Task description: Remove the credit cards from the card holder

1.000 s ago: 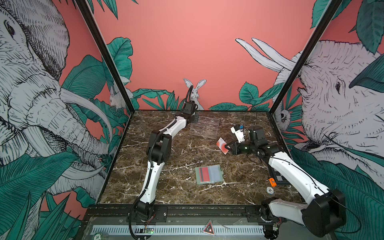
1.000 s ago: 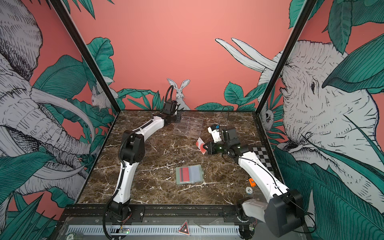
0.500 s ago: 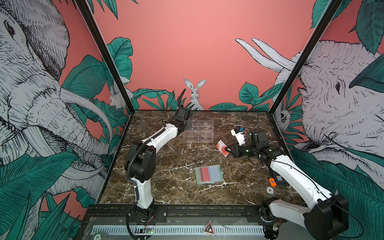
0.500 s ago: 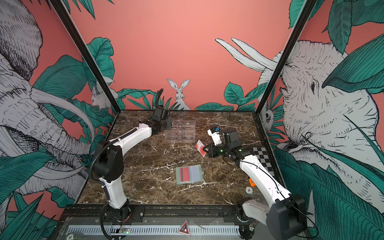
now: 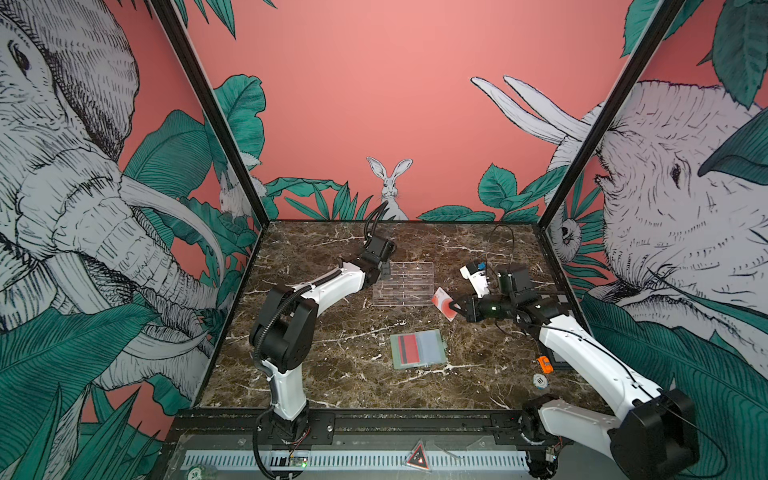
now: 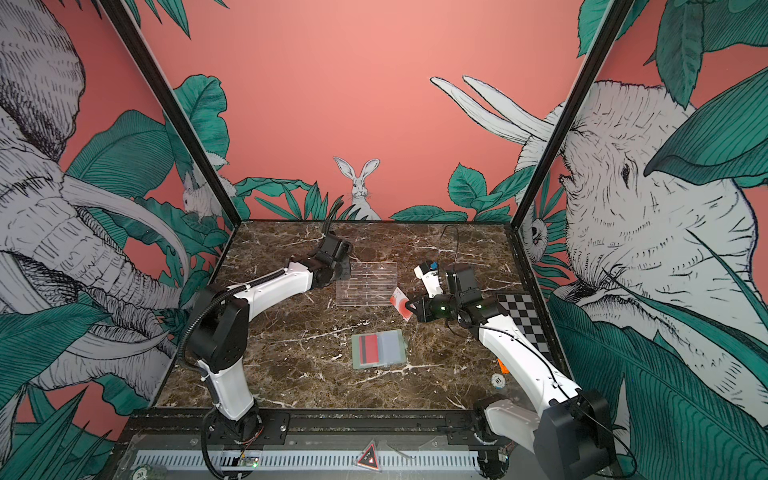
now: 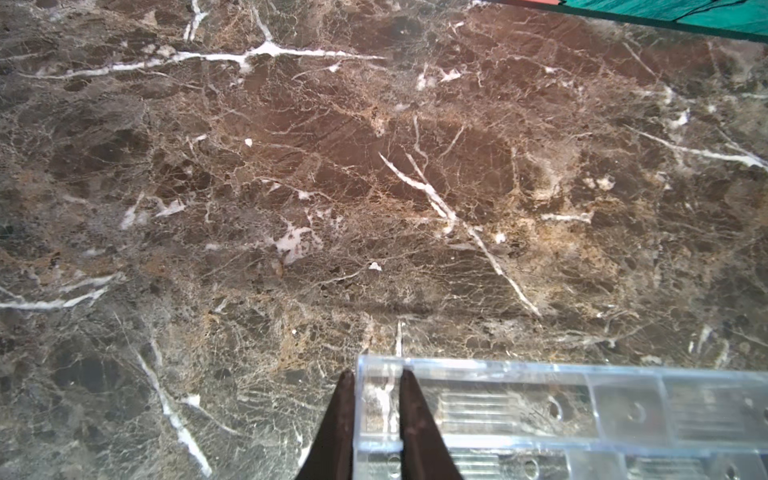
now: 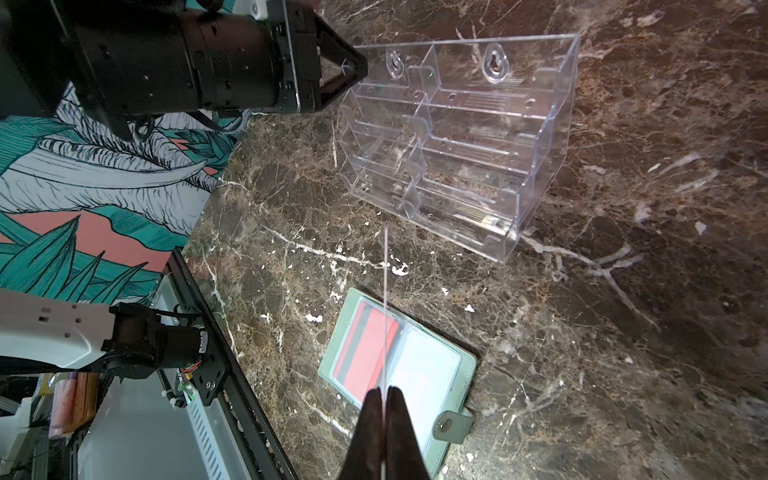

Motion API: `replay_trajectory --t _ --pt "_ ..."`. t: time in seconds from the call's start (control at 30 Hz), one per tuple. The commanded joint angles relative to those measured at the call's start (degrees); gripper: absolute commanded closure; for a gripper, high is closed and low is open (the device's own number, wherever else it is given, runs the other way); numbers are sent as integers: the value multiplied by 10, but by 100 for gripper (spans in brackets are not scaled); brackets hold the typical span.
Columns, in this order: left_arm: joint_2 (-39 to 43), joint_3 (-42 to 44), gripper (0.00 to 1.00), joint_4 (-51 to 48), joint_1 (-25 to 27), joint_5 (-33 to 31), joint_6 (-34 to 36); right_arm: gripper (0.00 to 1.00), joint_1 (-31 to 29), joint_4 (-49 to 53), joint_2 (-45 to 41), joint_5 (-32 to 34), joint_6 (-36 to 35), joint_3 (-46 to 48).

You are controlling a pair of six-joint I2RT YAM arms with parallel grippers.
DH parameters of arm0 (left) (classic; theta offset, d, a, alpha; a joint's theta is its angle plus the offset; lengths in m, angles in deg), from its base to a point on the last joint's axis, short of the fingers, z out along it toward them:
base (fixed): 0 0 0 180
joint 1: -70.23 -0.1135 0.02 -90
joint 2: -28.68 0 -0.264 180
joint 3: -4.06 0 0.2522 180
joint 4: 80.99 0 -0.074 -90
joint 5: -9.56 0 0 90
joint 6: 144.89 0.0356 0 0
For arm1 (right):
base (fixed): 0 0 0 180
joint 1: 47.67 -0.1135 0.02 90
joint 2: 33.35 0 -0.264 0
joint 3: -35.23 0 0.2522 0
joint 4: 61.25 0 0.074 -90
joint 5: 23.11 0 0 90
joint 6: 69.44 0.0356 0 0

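The pale green card holder [image 5: 432, 351] [image 6: 392, 349] [image 8: 432, 374] lies open on the marble near the middle. A red credit card [image 5: 409, 348] [image 6: 370, 348] [image 8: 361, 349] with a dark stripe sits in its clear sleeve. My right gripper [image 5: 457, 309] [image 6: 411, 308] [image 8: 384, 390] is shut on another credit card [image 5: 442, 303] [image 6: 400, 302], white with a red circle. It holds that card in the air behind the holder; the card [image 8: 386, 291] shows edge-on in the right wrist view. My left gripper [image 5: 384, 270] [image 6: 345, 270] [image 7: 377, 376] [image 8: 353, 66] is shut on a side wall of the clear acrylic stand [image 5: 405, 284] [image 6: 368, 284] [image 7: 540, 415] [image 8: 457, 137].
A black-and-white checkered board [image 6: 519, 316] lies by the right wall. A round poker chip [image 5: 539, 379] [image 6: 498, 379] and a small orange object [image 5: 544, 365] lie near the right arm's base. A white and blue object [image 5: 473, 272] stands behind the right gripper.
My left gripper has drawn the acrylic stand toward the front, and that arm's elbow has swung out to the left. The right gripper with its card has barely moved.
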Motion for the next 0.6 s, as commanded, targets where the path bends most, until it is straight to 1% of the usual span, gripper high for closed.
replay_trajectory --t 0.0,0.2,0.37,0.57 --pt "44 15 93 23 3 -12 -26 100 -6 -29 -21 -6 7 5" --pt "51 33 92 27 4 -13 -39 100 -21 -69 -25 -6 14 30" --pt "49 46 90 38 4 -6 -39 100 -40 -99 -22 6 5 45" --pt "48 67 84 62 4 2 -39 100 -54 -118 -13 17 4 53"
